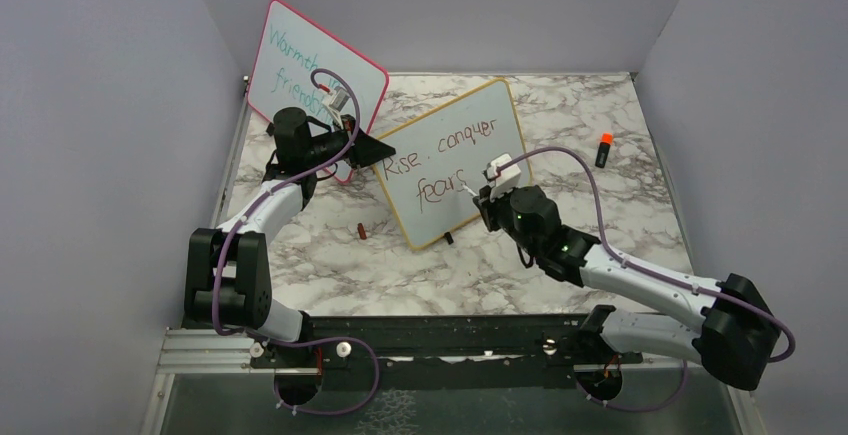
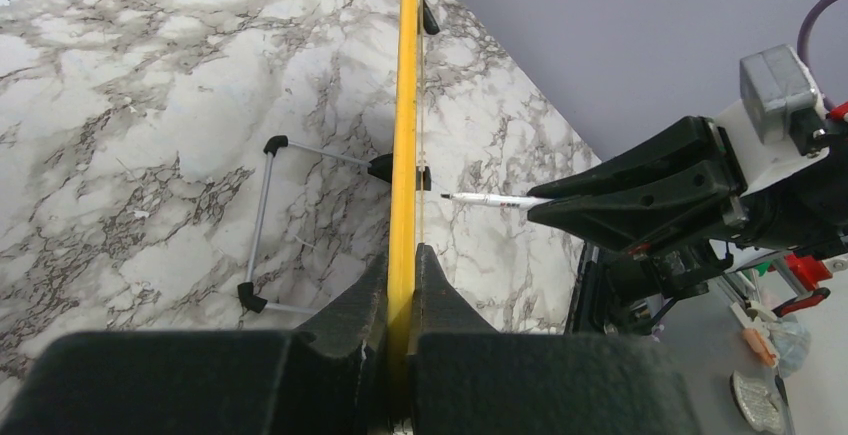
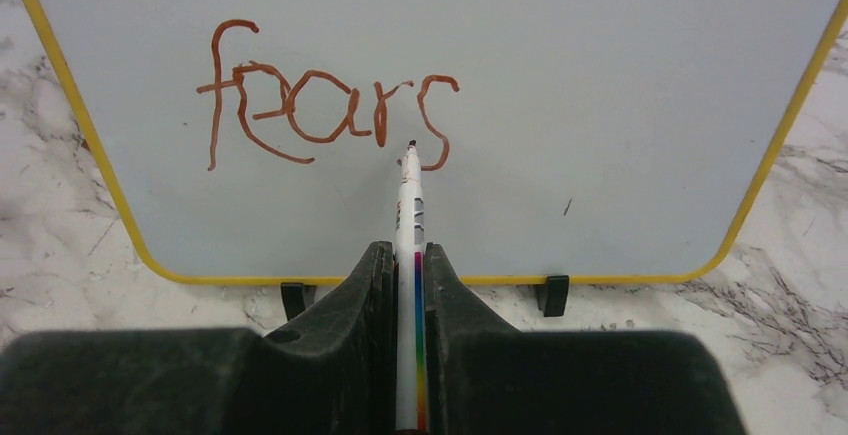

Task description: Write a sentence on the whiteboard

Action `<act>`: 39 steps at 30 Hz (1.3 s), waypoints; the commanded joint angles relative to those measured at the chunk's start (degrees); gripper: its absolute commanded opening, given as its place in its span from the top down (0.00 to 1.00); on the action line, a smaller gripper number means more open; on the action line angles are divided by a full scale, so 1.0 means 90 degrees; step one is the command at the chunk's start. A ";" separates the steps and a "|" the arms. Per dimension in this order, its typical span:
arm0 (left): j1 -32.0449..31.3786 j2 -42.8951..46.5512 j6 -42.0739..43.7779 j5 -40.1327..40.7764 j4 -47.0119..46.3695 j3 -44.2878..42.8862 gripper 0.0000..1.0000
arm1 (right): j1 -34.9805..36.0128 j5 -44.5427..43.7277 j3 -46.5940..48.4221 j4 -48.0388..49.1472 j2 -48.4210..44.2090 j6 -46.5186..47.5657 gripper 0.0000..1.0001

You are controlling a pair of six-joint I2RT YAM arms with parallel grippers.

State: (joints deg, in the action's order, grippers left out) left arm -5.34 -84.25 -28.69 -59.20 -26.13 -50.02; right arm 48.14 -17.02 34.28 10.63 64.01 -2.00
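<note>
The right gripper (image 3: 405, 260) was clamped narrowly on a white marker (image 3: 408, 210), whose long axis ran straight ahead from the fingers towards the whiteboard (image 3: 620, 105). The board stood propped upright directly in front of that hand, which was the nearer of the two to its writing face. The marker tip sat at the foot of the last "s" of the sentence (image 3: 325, 115); whether it touched the surface could not be told. The left gripper (image 2: 403, 270) was closed on the board's yellow edge, seen side-on. From the right wrist the upper line was cut off, and only "fears" showed whole.
</note>
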 commanded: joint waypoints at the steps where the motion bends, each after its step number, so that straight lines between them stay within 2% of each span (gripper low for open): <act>1: 0.0027 -0.0059 0.0043 -0.0132 0.0110 0.0021 1.00 | -0.0008 -0.0628 -0.0086 0.0111 -0.0283 -0.0056 1.00; 8: 0.0027 -0.0063 0.0048 -0.0124 0.0110 0.0030 1.00 | -0.0079 -0.1070 -0.0123 0.0007 -0.0186 -0.0209 0.99; 30: 0.0027 -0.0112 0.0050 -0.0160 0.0110 0.0021 1.00 | -0.0299 -0.0675 -0.0090 0.0615 0.0445 -0.0221 1.00; 39: 0.0027 -0.0064 0.0029 -0.0179 0.0110 0.0012 1.00 | -0.0311 -0.0708 -0.0117 0.0313 0.0133 -0.0215 0.99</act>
State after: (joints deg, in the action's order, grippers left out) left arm -5.34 -84.33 -28.91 -59.18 -26.13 -50.02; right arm 45.74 -23.73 33.52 13.87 67.26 -3.49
